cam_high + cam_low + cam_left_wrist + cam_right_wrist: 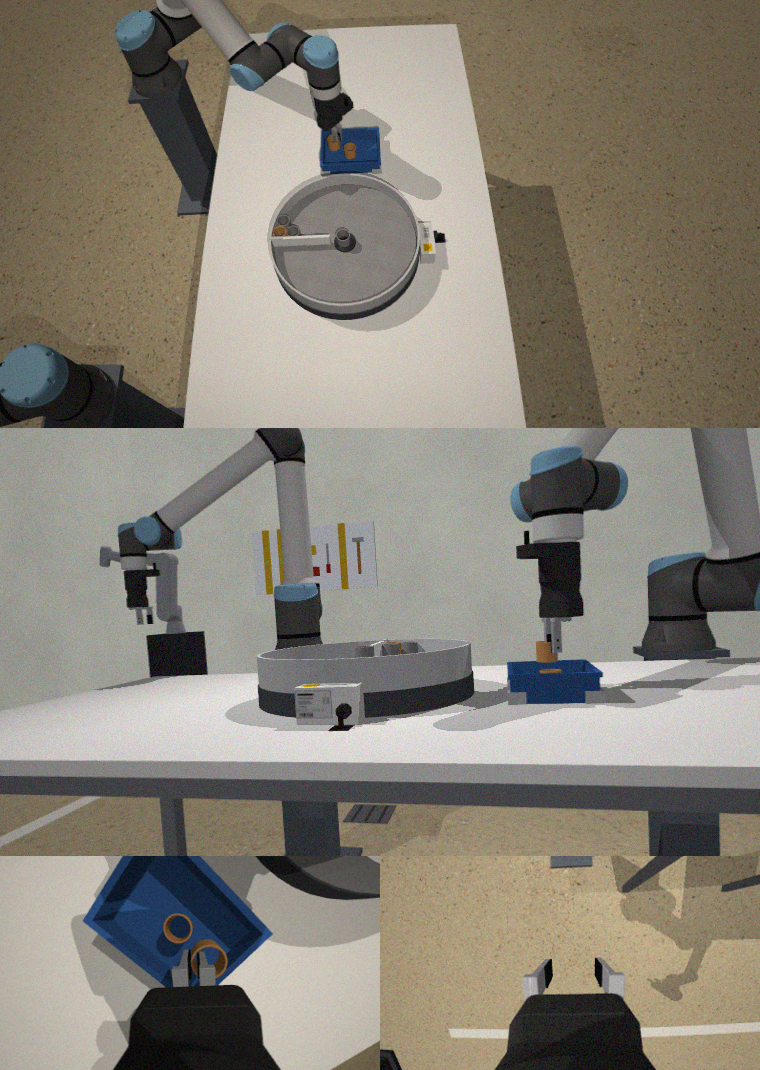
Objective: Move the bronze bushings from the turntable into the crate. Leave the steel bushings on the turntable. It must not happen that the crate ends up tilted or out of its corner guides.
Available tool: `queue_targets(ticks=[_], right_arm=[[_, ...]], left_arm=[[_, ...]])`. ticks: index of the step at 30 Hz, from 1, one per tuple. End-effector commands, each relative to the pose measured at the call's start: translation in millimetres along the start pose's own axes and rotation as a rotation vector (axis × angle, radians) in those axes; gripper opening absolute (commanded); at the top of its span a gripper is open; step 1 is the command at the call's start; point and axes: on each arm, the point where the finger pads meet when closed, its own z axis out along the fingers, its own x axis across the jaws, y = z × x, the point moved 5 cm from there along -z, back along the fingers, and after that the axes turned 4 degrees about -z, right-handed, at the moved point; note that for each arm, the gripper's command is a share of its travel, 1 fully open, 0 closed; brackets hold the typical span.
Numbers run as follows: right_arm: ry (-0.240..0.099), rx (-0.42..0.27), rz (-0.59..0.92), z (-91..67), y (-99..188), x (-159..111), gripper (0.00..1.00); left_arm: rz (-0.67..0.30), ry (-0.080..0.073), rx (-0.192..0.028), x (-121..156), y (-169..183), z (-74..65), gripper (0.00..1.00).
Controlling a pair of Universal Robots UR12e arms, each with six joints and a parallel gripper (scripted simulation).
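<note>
My left gripper (336,139) (553,644) (194,958) is shut on the wall of a bronze bushing (333,145) (545,652) (222,965). It holds it at about rim height over one end of the blue crate (351,166) (555,691) (110,899). The crate looks level between its corner guides (377,170) (593,697). Another bronze bushing (349,153) (550,670) (179,941) stands inside. On the turntable (345,301) (414,669), one bronze bushing (279,231) touches or nearly touches two steel bushings (283,220) (293,230). My right gripper (144,620) (573,967) is open and empty, away from the table.
A white bar (300,240) crosses the turntable from rim to near the centre, beside the bushings. A grey cylinder (342,241) stands at the centre; I cannot tell if it is a bushing. A white box (427,241) (329,707) with a black knob sits against the turntable's outer side.
</note>
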Motion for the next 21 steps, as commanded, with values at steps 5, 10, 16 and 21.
queue_targets(ticks=[5, 10, 16, 21], right_arm=[[0.001, 0.001, -0.001, 0.3, 0.3, 0.6, 1.0], [0.001, 0.001, -0.001, 0.3, 0.3, 0.6, 1.0], [0.001, 0.001, -0.001, 0.3, 0.3, 0.6, 1.0], [0.001, 0.001, -0.001, 0.3, 0.3, 0.6, 1.0]], left_arm=[[0.001, 0.0, 0.006, 1.9, -3.5, -3.9, 0.0], [0.001, 0.0, 0.006, 1.9, -3.5, -3.9, 0.0], [0.001, 0.0, 0.006, 1.9, -3.4, -3.7, 0.0], [0.001, 0.0, 0.004, 1.9, -2.8, 0.2, 0.0]])
